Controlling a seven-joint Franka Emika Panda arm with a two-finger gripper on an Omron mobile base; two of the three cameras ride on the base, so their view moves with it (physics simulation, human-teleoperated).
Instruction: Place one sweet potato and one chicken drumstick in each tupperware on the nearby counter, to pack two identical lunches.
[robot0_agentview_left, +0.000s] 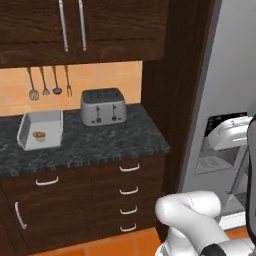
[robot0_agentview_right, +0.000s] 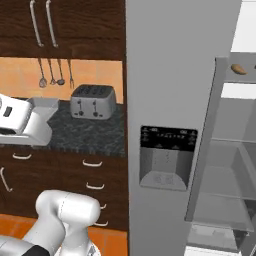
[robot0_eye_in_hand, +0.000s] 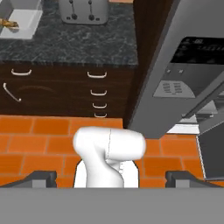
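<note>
Risk here lies mostly in the clearance between the arm and the refrigerator. The open fridge door (robot0_agentview_right: 220, 145) stands close beside the robot, and the dispenser panel (robot0_agentview_right: 167, 157) faces it at elbow height; a wide swing toward the shelves could clip the door edge or the fridge body (robot0_agentview_right: 175, 75). A second hazard is the reach: a small brown item, perhaps a sweet potato (robot0_agentview_right: 239, 69), sits high on a shelf inside the fridge, well apart from the pincer, so a stretched grasp there may slip or knock it off.

One tupperware (robot0_agentview_left: 41, 131) rests on the tabletop (robot0_agentview_left: 100, 142), left of the silver toaster (robot0_agentview_left: 103, 106), and already holds a small brownish piece of food (robot0_agentview_left: 39, 135); a careless return pass could nudge the tray. I cannot find the second tray with confidence.

The arm is folded high, with the hand looking down over its own base and the orange tiled floor (robot0_eye_in_hand: 39, 144). The pincer (robot0_eye_in_hand: 111, 177) stands wide, its dark tips far apart, holding nothing.
</note>
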